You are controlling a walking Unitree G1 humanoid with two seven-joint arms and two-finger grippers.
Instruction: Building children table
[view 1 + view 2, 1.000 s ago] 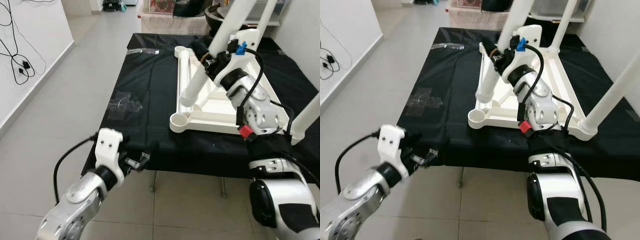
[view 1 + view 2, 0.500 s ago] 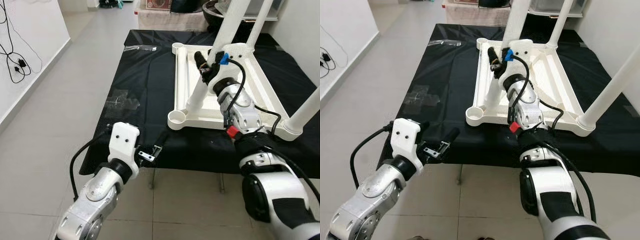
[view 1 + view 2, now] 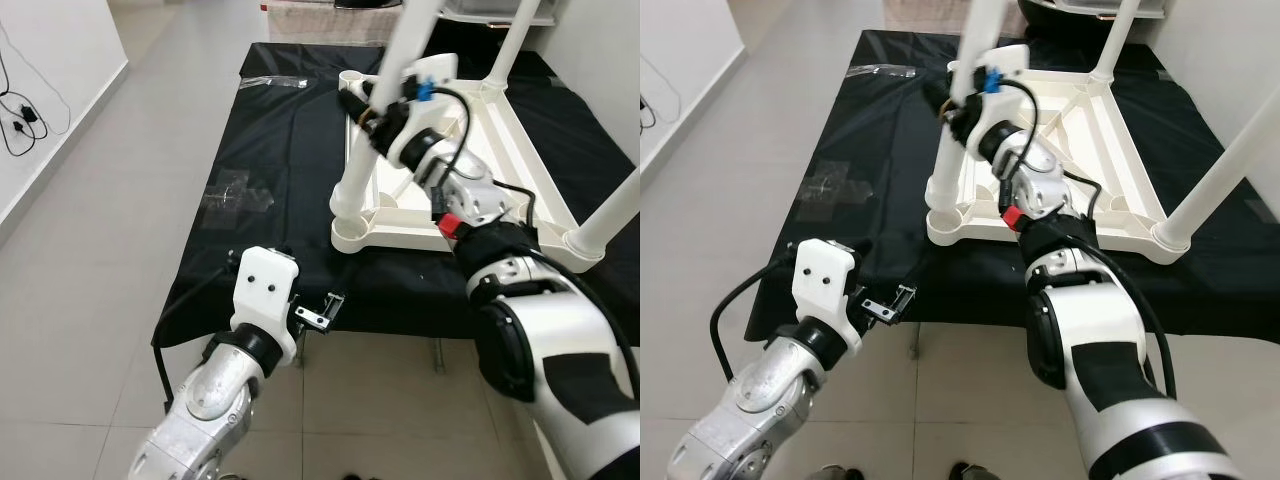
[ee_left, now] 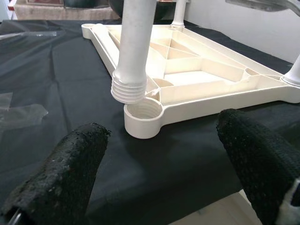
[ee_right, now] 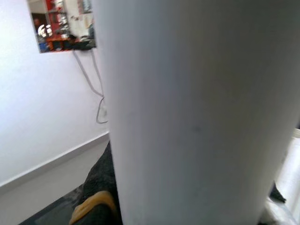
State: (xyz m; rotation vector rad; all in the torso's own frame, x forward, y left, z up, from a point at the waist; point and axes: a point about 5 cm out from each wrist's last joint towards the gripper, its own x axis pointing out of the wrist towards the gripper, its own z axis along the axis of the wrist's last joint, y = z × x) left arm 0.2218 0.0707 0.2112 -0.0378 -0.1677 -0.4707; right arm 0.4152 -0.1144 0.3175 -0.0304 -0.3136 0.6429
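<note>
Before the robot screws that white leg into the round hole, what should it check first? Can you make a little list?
1. Is the white plastic table leg held by the right gripper? Ok, it is gripped partway up.
2. Is the leg's threaded end over the threaded corner socket? Not ok: it hangs just above and a bit to one side.
3. Is the leg upright? Not ok, it tilts.
4. Does the upside-down white table top lie flat on the black cloth? Ok.
5. Is the left gripper clear of the socket? Ok, it waits open at the cloth's near edge.
6. Are the threads clean? Ok, they look clean.
</note>
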